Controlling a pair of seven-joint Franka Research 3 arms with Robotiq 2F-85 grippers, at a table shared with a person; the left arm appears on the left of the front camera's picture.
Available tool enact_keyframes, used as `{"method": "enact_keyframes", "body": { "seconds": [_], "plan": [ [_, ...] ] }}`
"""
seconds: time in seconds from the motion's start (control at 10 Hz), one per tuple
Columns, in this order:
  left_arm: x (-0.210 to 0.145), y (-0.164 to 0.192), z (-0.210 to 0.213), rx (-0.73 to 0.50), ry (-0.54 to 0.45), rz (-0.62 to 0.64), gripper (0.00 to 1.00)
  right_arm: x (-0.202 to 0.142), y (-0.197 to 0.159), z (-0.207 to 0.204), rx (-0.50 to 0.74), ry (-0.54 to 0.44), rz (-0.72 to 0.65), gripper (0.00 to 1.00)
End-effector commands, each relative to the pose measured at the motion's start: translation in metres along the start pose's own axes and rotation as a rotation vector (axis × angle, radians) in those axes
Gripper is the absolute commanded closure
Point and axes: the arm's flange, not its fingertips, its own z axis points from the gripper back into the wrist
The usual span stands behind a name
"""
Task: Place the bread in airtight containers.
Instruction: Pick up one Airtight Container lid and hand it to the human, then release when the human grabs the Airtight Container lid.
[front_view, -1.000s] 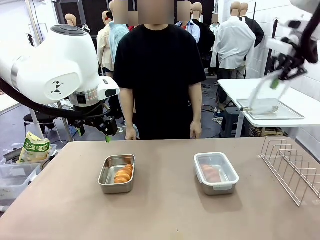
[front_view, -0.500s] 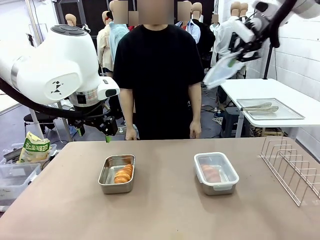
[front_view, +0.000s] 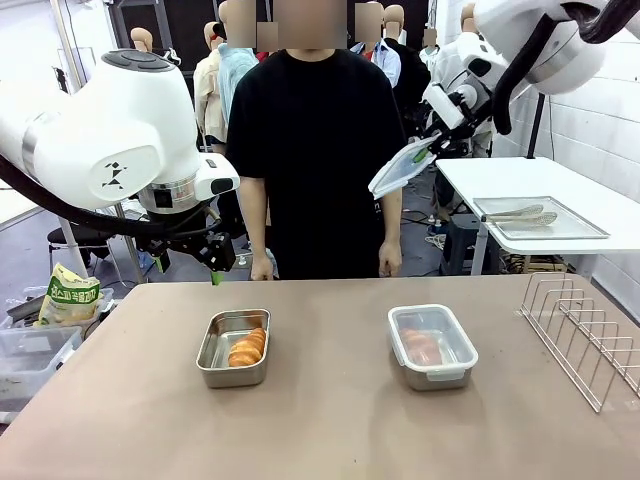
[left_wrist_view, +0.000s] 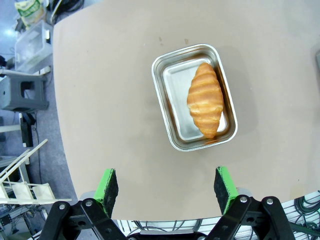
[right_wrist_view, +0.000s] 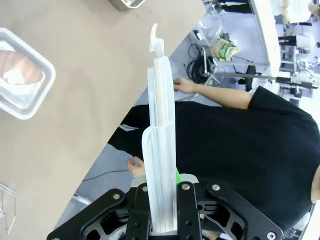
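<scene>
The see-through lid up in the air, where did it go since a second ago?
The right pincer, shut on the clear lid, swung it from over the side table's tray leftward toward the middle, high above the table. The left pincer stayed open and still. Both tubs, the open one and the lidded one, kept their croissants and places.

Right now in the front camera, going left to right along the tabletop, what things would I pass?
Open steel tub with a croissant in it → lidded steel tub with the other croissant under its clear lid → wire rack at the right edge.
</scene>
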Motion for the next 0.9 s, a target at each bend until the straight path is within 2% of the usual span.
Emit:
{"method": "enact_keyframes", "body": {
  "seconds": [0.0, 0.8],
  "plan": [
    [0.0001, 0.0011, 0.0007, 0.000, 0.005, -0.002, 0.00, 0.0041, -0.0045, 0.0153, -0.018, 0.018, 0.007, 1.00],
    [0.0001, 0.0011, 0.0007, 0.000, 0.005, -0.002, 0.00, 0.0041, -0.0045, 0.0153, -0.018, 0.018, 0.007, 1.00]
  ]
}}
